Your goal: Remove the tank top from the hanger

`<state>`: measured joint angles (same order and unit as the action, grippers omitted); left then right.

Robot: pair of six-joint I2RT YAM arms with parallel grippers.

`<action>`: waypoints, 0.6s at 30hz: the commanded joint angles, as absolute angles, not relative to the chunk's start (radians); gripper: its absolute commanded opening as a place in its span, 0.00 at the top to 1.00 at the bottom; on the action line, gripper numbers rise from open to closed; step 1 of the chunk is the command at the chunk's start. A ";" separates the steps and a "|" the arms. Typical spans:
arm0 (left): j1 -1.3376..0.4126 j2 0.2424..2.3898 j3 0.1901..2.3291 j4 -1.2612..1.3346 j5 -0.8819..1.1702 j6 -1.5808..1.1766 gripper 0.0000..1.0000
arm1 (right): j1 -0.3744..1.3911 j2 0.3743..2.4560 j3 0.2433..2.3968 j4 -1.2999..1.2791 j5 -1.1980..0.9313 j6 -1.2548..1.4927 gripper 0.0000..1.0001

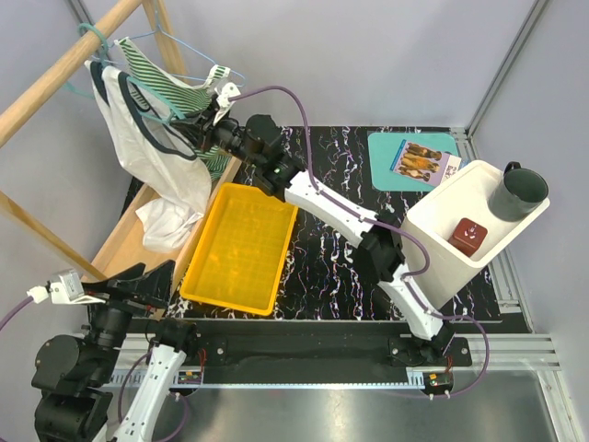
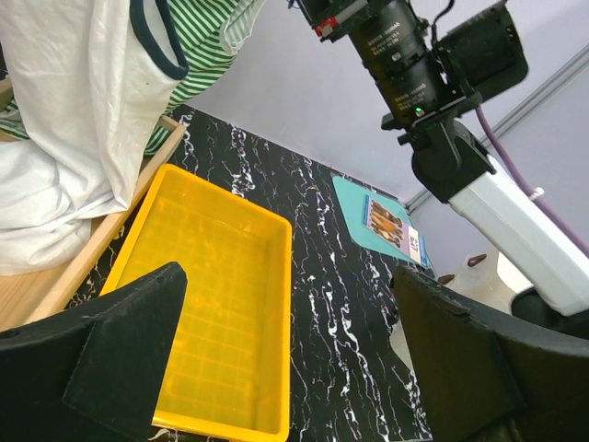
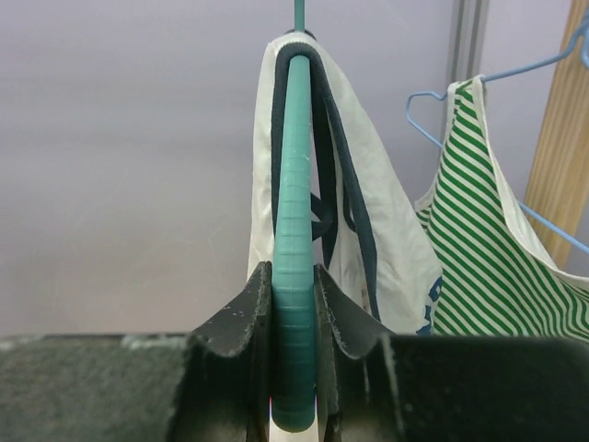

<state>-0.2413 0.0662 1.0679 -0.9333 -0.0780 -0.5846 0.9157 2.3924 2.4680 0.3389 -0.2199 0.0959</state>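
Teal hanger (image 3: 293,230) clamped in right gripper (image 3: 294,299), white tank top (image 3: 391,249) draped over it beyond; striped top (image 3: 479,267) hangs rightward; left gripper (image 2: 294,354) gapes, yellow tray (image 2: 216,304) ahead.

A yellow tray (image 1: 241,249) with a gridded floor lies on the black, white-veined tabletop (image 1: 322,249). Just beside its left edge sits a long wooden crate (image 1: 115,244). At the far right of the tabletop lies a teal mat (image 1: 382,152) with a photo booklet (image 1: 423,162) on it. Near it stands a white bin (image 1: 440,210) holding 2 things: a dark cup (image 1: 517,191) upright in the far corner and a red cube (image 1: 469,235) closer to the middle. A wooden rail (image 1: 64,69) slants across the upper left. A green-striped garment (image 3: 479,258) hangs there on a blue wire hanger (image 1: 219,67).
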 commanded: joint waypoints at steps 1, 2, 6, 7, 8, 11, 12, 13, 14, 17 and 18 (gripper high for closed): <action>-0.245 0.113 1.103 -0.899 -0.052 -0.581 0.01 | 0.953 2.182 2.315 0.618 -0.195 0.110 1.00; -0.245 0.115 1.103 -0.900 -0.051 -0.583 0.01 | 0.953 2.152 2.259 0.639 -0.189 0.117 1.00; -0.245 0.133 1.104 -0.897 -0.043 -0.588 0.01 | 0.953 2.122 2.212 0.687 -0.175 0.121 1.00; -0.245 0.143 1.112 -0.897 -0.038 -0.588 0.01 | 0.951 2.117 2.207 0.695 -0.170 0.124 1.00; -0.245 0.146 1.114 -0.897 -0.035 -0.589 0.01 | 0.951 2.111 2.200 0.701 -0.169 0.132 1.00; -0.245 0.156 1.124 -0.897 -0.028 -0.594 0.01 | 0.953 2.103 2.197 0.719 -0.161 0.143 1.00; -0.245 0.160 1.130 -0.897 -0.025 -0.595 0.01 | 0.953 2.102 2.198 0.710 -0.158 0.144 1.00; -0.245 0.161 1.134 -0.897 -0.018 -0.597 0.01 | 0.951 2.097 2.192 0.712 -0.155 0.144 1.00; -0.245 0.167 1.140 -0.897 -0.014 -0.600 0.01 | 0.954 2.082 2.169 0.713 -0.153 0.144 1.00; -0.245 0.186 1.166 -0.899 -0.006 -0.589 0.01 | 0.954 2.016 2.041 0.767 -0.138 0.144 1.00; -0.244 0.195 1.183 -0.897 -0.006 -0.583 0.01 | 0.953 1.994 2.002 0.802 -0.130 0.146 1.00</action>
